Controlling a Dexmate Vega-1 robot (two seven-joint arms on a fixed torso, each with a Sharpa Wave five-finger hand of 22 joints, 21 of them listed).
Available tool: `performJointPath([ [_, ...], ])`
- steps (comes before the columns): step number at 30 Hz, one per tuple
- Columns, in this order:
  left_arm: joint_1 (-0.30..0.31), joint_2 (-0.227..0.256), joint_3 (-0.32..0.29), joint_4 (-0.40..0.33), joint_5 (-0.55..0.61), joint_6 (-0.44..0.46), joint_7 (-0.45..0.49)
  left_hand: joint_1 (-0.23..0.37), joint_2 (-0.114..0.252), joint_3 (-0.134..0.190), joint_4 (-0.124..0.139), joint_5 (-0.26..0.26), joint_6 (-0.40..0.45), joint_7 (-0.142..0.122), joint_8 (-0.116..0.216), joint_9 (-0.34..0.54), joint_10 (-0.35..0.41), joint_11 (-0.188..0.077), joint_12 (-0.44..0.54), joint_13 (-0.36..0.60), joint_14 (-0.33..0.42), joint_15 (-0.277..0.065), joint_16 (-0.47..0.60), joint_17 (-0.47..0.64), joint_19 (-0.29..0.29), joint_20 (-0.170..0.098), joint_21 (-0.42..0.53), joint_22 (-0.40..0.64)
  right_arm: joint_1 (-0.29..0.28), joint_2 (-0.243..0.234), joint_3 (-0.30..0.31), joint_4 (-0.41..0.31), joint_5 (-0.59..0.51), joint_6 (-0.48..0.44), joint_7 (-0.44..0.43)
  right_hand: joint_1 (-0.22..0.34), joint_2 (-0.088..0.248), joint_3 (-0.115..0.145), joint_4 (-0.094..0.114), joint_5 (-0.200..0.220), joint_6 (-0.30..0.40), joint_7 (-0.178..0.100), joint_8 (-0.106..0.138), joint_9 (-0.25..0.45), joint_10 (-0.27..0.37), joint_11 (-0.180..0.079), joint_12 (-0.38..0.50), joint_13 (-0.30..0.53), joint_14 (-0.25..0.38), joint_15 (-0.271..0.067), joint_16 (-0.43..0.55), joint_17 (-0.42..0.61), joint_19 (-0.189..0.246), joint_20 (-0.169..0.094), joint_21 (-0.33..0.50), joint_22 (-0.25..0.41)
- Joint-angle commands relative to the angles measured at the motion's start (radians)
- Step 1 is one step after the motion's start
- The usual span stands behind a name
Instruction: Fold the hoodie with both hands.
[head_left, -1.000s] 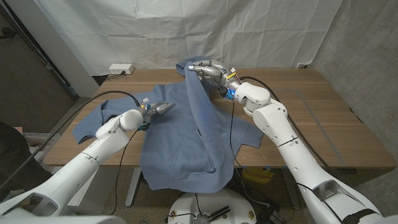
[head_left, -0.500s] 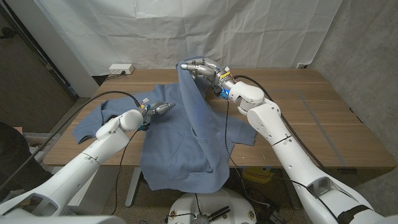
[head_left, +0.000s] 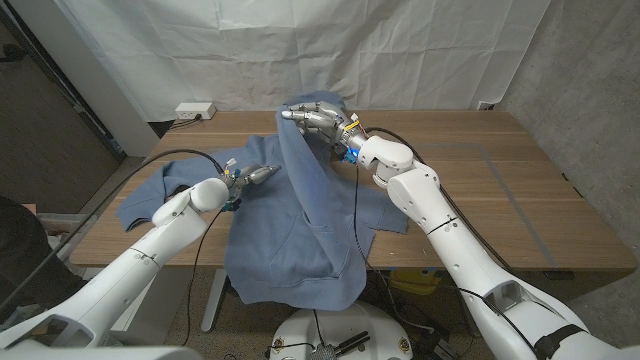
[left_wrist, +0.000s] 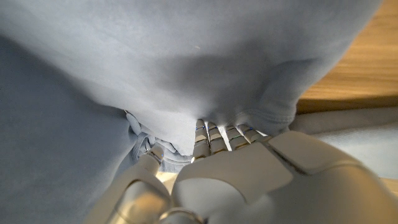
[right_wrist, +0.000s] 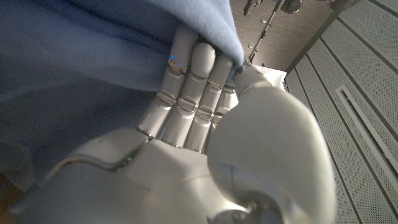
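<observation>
The right hand (head_left: 316, 117) has its fingers (right_wrist: 189, 81) closed on a fold of the blue hoodie (head_left: 290, 235), holding it raised above the wooden table (head_left: 520, 190). The left hand (head_left: 252, 176) presses its fingers (left_wrist: 217, 138) into the cloth; whether they grip it I cannot tell. The hoodie lies spread across the table, its hem hanging over the near edge.

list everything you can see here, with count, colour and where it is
hoodie: one, blue, spread over the table's near left half, one side lifted up off the table, hem hanging over the near edge
table: one, brown wood, across the middle of the head view
backdrop sheet: one, white, hanging behind the table
power strip: one, white, at the table's far left corner
cables: black, running along both arms
left hand: one, silver, fingers on the hoodie's left part near the drawstrings
right hand: one, silver, gripping the lifted hoodie edge above the table's far middle
arms: two, white, coming in from the bottom corners
</observation>
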Motion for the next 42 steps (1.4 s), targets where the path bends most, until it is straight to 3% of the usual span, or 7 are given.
performJointPath([
  [1, 0.048, -0.035, -0.102, 0.008, -0.189, -0.073, 0.053, -0.004, 0.111, -0.005, 0.002, 0.011, 0.001, 0.008, 0.000, 0.005, 0.008, 0.004, 0.004, 0.001, 0.019, 0.007, 0.003, 0.004, 0.082, 0.068, 0.023, 0.014, 0.030, 0.047, -0.023, 0.092, -0.009, -0.012, -0.007, 0.003, 0.010, 0.001, 0.001, 0.001, 0.100, 0.092, -0.004, 0.001, 0.036, 0.027, -0.002, -0.001, 0.056, -0.054, -0.005, 0.003, -0.007, 0.001, 0.011, -0.003],
  [9, 0.117, -0.085, -0.210, -0.006, -0.317, -0.181, 0.148, 0.001, 0.110, -0.014, -0.002, 0.017, -0.005, 0.015, -0.001, 0.005, 0.034, 0.027, 0.012, 0.001, 0.054, 0.035, 0.011, 0.002, 0.118, 0.066, 0.035, 0.013, 0.038, 0.060, -0.026, 0.121, -0.010, -0.025, 0.000, 0.001, 0.009, -0.005, 0.001, 0.000, 0.099, 0.092, -0.010, 0.001, 0.037, 0.027, -0.007, -0.007, 0.059, -0.054, -0.019, -0.018, -0.015, -0.001, 0.029, -0.016],
  [13, 0.144, -0.096, -0.242, -0.027, -0.340, -0.229, 0.197, 0.003, 0.110, -0.017, -0.003, 0.019, -0.016, 0.011, -0.004, 0.005, 0.047, 0.031, 0.016, 0.001, 0.069, 0.032, 0.013, 0.002, 0.132, 0.072, 0.040, 0.012, 0.041, 0.061, -0.029, 0.133, -0.013, -0.026, 0.008, 0.000, 0.009, -0.008, 0.002, -0.001, 0.099, 0.090, -0.011, 0.003, 0.036, 0.028, -0.007, -0.004, 0.061, -0.053, -0.021, -0.022, -0.018, -0.001, 0.037, -0.021],
  [20, 0.191, -0.117, -0.287, -0.079, -0.329, -0.296, 0.308, 0.005, 0.110, -0.019, -0.005, 0.021, -0.022, 0.006, -0.004, 0.005, 0.060, 0.032, 0.018, 0.001, 0.083, 0.029, 0.015, 0.001, 0.147, 0.077, 0.045, 0.011, 0.038, 0.072, -0.029, 0.153, -0.014, -0.028, 0.005, 0.000, 0.011, -0.013, 0.002, -0.001, 0.101, 0.089, -0.014, 0.005, 0.037, 0.029, -0.010, -0.007, 0.061, -0.052, -0.027, -0.031, -0.024, -0.002, 0.055, -0.035],
  [25, 0.215, -0.121, -0.306, -0.111, -0.301, -0.298, 0.361, 0.006, 0.110, -0.019, -0.006, 0.023, -0.022, 0.006, -0.003, 0.005, 0.066, 0.033, 0.019, 0.001, 0.088, 0.028, 0.014, 0.001, 0.153, 0.076, 0.046, 0.010, 0.030, 0.085, -0.031, 0.161, -0.007, -0.035, 0.008, 0.002, 0.011, -0.015, 0.000, 0.000, 0.102, 0.090, -0.017, 0.004, 0.037, 0.029, -0.010, -0.004, 0.061, -0.051, -0.028, -0.033, -0.027, 0.000, 0.067, -0.044],
  [42, 0.265, -0.212, -0.389, -0.114, -0.252, -0.475, 0.571, 0.012, 0.108, -0.019, -0.011, 0.026, -0.040, 0.000, -0.006, 0.004, 0.045, 0.023, 0.007, 0.001, 0.079, 0.030, 0.004, 0.000, 0.150, 0.082, 0.042, 0.008, 0.027, 0.129, -0.047, 0.226, -0.002, -0.093, 0.017, -0.002, 0.010, -0.029, 0.002, -0.002, 0.102, 0.087, -0.030, 0.003, 0.039, 0.028, -0.023, -0.016, 0.066, -0.054, -0.063, -0.095, -0.048, -0.004, 0.107, -0.080],
])
